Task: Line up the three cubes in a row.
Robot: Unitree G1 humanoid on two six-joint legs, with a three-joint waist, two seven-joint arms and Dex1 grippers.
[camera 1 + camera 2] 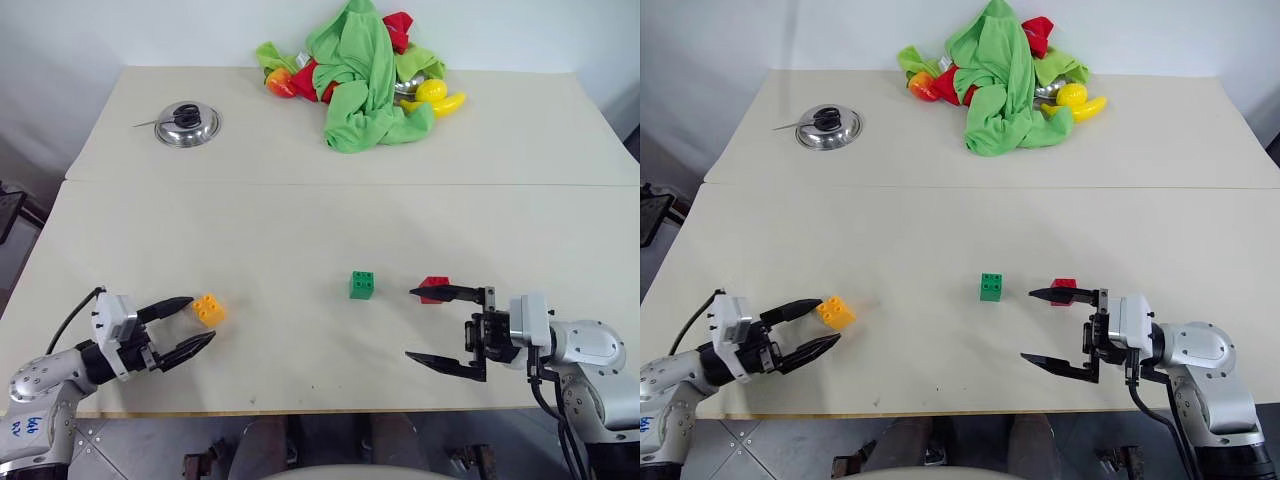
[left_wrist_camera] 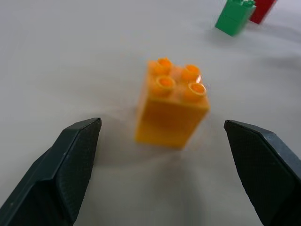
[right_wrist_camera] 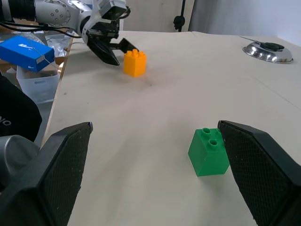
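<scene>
Both grippers gape empty: left gripper [image 1: 190, 323] beside the orange-yellow cube [image 1: 209, 309], right gripper [image 1: 440, 328] near the red cube [image 1: 433, 289], green cube [image 1: 362, 285] between.

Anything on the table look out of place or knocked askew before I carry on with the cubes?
Nothing looks spilled or damaged. All three cubes stand studs-up, but the orange-yellow cube sits far to the left of the green cube and red cube, turned at an angle. The cloth pile at the far edge lies in a heap over toy fruit.
</scene>
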